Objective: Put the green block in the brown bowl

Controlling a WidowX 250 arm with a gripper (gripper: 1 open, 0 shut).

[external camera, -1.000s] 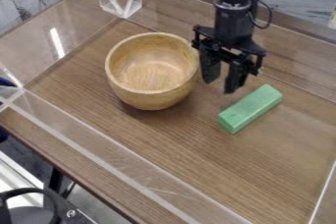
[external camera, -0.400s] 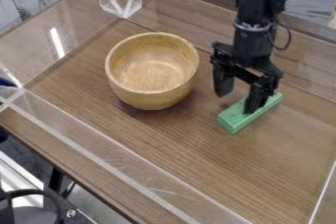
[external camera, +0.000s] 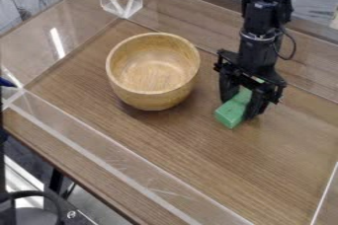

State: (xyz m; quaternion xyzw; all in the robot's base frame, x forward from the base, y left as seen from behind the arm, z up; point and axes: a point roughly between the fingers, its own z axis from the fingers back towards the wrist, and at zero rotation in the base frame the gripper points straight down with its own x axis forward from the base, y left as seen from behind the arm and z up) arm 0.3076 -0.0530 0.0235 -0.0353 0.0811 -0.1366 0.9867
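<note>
**Carefully now: a grasp that may not be centred**

Right now the gripper [external camera: 248, 96] points straight down over the green block [external camera: 234, 112], which lies on the wooden table [external camera: 158, 160] just to the right of the brown bowl [external camera: 153, 69] and apart from it. The black fingers stand on both sides of the block's far part, and only the near end of the block shows in front of them. The jaws are partly apart around the block; whether they already press on it I cannot tell, because the fingers hide the contact faces.

The main risk, in my judgement, is a grasp away from the middle. If the fingers close on the far end only, the long bar can swing or tilt down when it is lifted, and then slip out.

A second risk is that one finger touches first and pushes the block sideways on the smooth table, so the jaws close on a corner.

The bowl is near and has thick walls. A hanging end of the block could hit the rim during the carry, and the block could fall outside, or the bowl could be pushed away.
</note>
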